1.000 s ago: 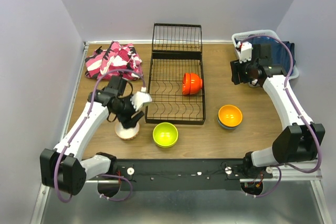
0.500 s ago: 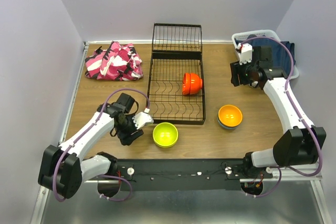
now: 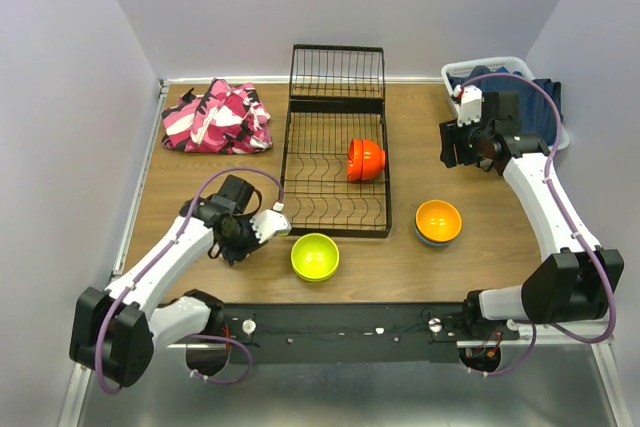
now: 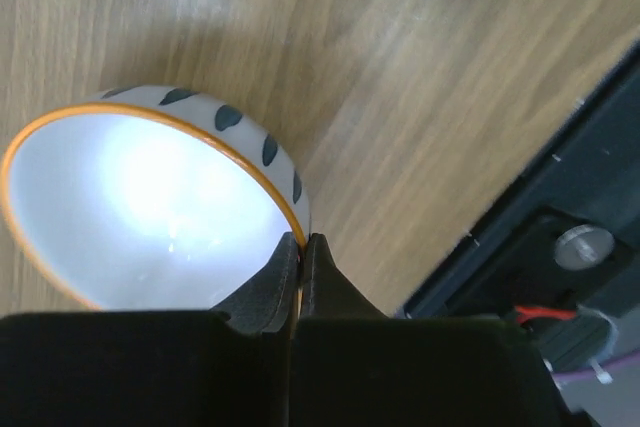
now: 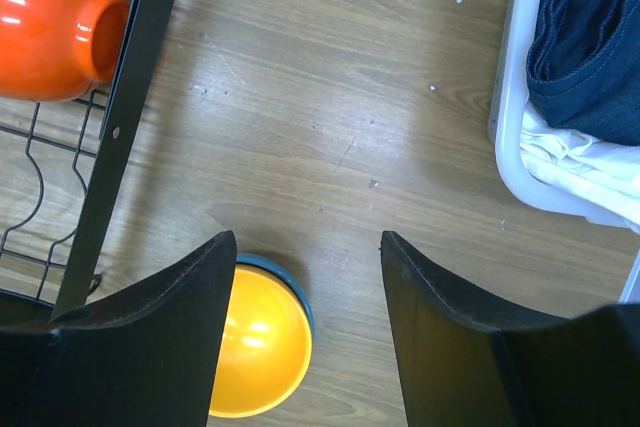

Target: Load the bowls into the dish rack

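Gripping rim of orange-edged, dark-spotted white bowl (image 4: 150, 207), left pincer (image 4: 300, 245); right pincer (image 5: 305, 247) parted.

In the left wrist view the left gripper (image 4: 300, 247) hides the near rim of the cream bowl (image 4: 150, 207) and glare washes out its inside; from above the left arm (image 3: 170, 252) covers it. In the right wrist view a finger (image 5: 150, 337) hides part of the orange bowl (image 5: 255, 352), the blue bowl (image 5: 296, 292) beneath shows only a sliver, and the edge cuts off the red-orange bowl (image 5: 50, 27).
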Tool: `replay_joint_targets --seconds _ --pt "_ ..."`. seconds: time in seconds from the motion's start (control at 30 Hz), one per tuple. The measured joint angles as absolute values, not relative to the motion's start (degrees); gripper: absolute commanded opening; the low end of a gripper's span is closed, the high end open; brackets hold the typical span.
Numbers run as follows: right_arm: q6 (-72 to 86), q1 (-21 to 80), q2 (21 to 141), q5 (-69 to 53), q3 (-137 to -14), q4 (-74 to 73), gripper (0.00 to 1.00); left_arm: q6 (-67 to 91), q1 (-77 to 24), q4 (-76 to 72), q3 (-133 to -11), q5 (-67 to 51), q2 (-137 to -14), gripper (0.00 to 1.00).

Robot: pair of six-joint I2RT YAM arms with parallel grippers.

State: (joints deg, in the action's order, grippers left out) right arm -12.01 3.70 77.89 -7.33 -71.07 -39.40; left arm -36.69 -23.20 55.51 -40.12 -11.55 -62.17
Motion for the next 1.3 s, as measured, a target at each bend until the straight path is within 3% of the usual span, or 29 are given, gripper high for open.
replay_joint_targets --seconds 0.23,0.5,0.7,0.93,1.3 --pt "-12.0 3.7 77.9 -7.4 -71.1 -39.0 0.68 -40.4 -23.2 67.9 -53.9 -14.5 -56.2 0.0" --pt "-11.5 3.7 79.8 -7.4 -71.4 -38.7 0.68 -34.4 -23.2 64.0 -71.7 -25.3 -67.2 0.0" --pt "-11.5 3.7 80.6 -7.3 -72.5 -38.6 0.68 -21.9 -22.9 50.3 -74.5 -38.4 -76.8 0.0" --pt "-11.5 3.7 80.6 -6.9 -72.5 -38.5 0.68 4.7 -22.8 19.7 -69.1 -51.6 -83.9 0.0" --pt "-11.8 3.7 80.7 -4.8 -72.5 -38.5 0.68 26.7 -20.6 -5.8 -69.0 -56.2 -100.1 0.0"
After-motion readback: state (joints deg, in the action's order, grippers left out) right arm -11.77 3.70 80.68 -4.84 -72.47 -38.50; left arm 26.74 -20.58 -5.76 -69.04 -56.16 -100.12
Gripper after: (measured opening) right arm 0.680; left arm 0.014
